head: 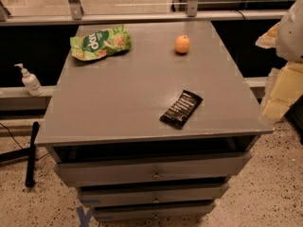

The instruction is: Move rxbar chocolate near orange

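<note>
The rxbar chocolate [181,109] is a flat black wrapper with white lettering, lying at an angle on the grey cabinet top [123,93] near its front right. The orange [182,44] sits at the back of the top, right of centre, well apart from the bar. My gripper [280,92] is a pale yellow and white shape at the right edge of the camera view, off the cabinet's right side and level with the bar. It holds nothing that I can see.
A green crinkly snack bag [100,42] lies at the back left of the top. The cabinet has drawers [154,174] below. A white pump bottle [30,80] stands on a ledge to the left. A black pole [31,152] lies on the floor.
</note>
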Available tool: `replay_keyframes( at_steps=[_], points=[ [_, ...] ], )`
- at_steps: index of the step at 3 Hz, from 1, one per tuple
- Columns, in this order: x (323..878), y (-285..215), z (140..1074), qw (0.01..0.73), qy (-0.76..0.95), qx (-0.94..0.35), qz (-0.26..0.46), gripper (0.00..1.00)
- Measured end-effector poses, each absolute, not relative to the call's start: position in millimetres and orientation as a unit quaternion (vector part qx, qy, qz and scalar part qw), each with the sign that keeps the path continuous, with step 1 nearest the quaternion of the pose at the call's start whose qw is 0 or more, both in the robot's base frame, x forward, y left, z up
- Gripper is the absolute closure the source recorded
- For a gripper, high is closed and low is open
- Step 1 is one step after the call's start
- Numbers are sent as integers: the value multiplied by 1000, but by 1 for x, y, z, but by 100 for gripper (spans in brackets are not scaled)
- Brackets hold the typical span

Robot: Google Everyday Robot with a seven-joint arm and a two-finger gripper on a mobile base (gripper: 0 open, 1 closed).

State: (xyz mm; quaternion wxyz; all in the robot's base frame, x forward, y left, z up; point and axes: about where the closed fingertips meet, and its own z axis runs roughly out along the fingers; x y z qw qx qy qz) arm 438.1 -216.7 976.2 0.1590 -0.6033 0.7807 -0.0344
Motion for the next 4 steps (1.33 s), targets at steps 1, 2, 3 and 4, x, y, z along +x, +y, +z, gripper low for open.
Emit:
replay_keyframes(
  at_steps=[1,2,3,4],
  points=[
    [438,-217,976,159,781,-603,-34,0],
    [451,-204,965,172,772,-612,-22,0],
    [471,-185,943,189,760,-622,7,0],
    [491,-169,915,207,755,-621,40,0]
  ],
)
